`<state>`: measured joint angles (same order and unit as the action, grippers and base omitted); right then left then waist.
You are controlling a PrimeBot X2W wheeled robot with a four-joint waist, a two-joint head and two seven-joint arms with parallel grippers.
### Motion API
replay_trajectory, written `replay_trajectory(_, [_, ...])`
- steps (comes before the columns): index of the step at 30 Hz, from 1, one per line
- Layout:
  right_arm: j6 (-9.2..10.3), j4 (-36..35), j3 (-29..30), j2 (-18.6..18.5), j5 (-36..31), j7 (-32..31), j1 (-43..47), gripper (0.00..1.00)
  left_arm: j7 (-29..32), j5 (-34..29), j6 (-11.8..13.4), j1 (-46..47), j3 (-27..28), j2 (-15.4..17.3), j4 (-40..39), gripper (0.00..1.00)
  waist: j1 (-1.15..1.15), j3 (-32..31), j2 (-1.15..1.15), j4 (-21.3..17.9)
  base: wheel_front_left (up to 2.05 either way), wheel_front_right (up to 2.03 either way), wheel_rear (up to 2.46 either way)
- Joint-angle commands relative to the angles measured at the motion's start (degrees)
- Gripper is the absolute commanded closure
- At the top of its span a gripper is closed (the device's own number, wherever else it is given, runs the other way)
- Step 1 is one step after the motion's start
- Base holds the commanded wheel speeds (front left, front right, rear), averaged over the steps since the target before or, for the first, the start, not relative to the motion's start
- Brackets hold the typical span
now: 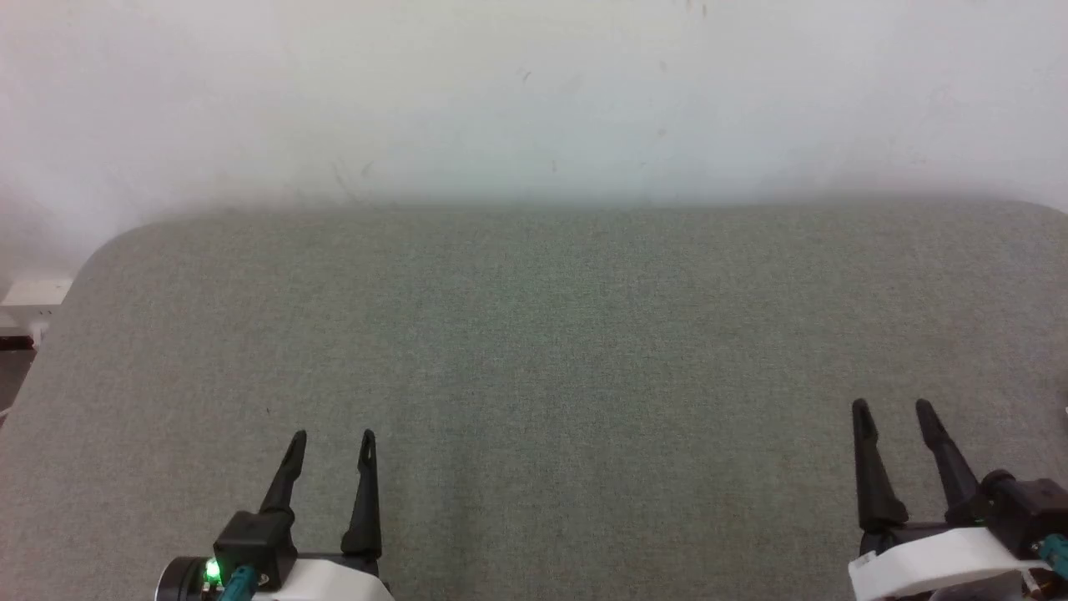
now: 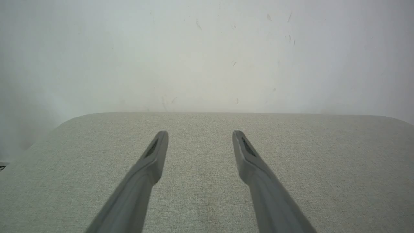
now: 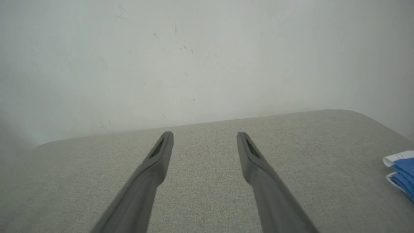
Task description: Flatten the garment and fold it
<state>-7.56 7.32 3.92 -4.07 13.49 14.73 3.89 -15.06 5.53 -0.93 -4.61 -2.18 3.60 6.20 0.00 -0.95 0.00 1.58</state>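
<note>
Grey fabric table [image 1: 534, 334]; blue-white garment [image 3: 402, 170] lying on right side.

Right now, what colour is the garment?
The garment is bright blue with white edging; the right wrist view shows it best.

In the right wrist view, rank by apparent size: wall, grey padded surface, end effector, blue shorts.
1. wall
2. grey padded surface
3. right end effector, enlarged by nearness to the camera
4. blue shorts, cut off at the edge, so their real size is unsure
</note>
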Motion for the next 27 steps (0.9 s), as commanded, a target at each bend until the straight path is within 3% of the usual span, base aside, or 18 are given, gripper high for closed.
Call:
replay_trajectory(1, [0.08, -0.42, -0.14, 0.35, 0.29, 0.26, 0.73, 0.00, 0.06, -0.37, 0.22, -0.51, -0.14, -0.30, 0.30, 0.00, 0.00, -0.07, 0.00, 0.02, 0.00, 0.00, 0.00])
replay_trajectory(27, [0.08, -2.68, -1.41, 1.18, 0.15, 0.27, 2.79, 0.00, 0.06, -1.77, 0.84, -1.66, -1.43, -0.64, 0.88, 0.00, 0.00, -0.29, 0.00, 0.51, 0.00, 0.00, 0.00])
